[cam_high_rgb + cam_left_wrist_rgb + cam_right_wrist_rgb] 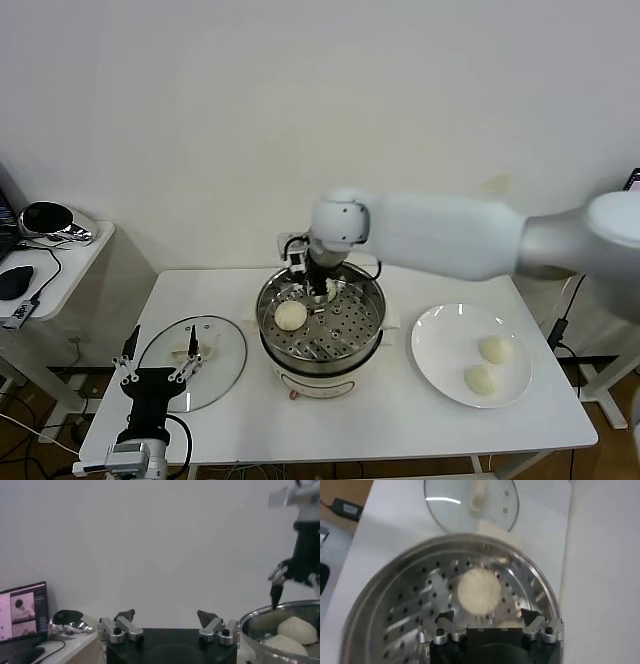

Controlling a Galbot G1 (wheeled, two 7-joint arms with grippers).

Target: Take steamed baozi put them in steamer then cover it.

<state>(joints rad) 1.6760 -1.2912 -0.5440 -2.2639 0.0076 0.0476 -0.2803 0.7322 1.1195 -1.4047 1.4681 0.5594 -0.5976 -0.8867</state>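
the right gripper (318,284) hangs over the far rim of the round shiny stainless-steel steamer (365,340), fingers spread wide and empty — seemingly just clear of a small off-white bun (328,290), beside another (291,315). two buns (488,363) wait on the flat white plate (432,335). the transparent glass cover (225,365) lies by the open-fingered left gripper (158,362) — likely ready for covering.

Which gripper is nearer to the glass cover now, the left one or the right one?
Left. The left gripper hovers beside the cover; the right gripper is above the steamer.
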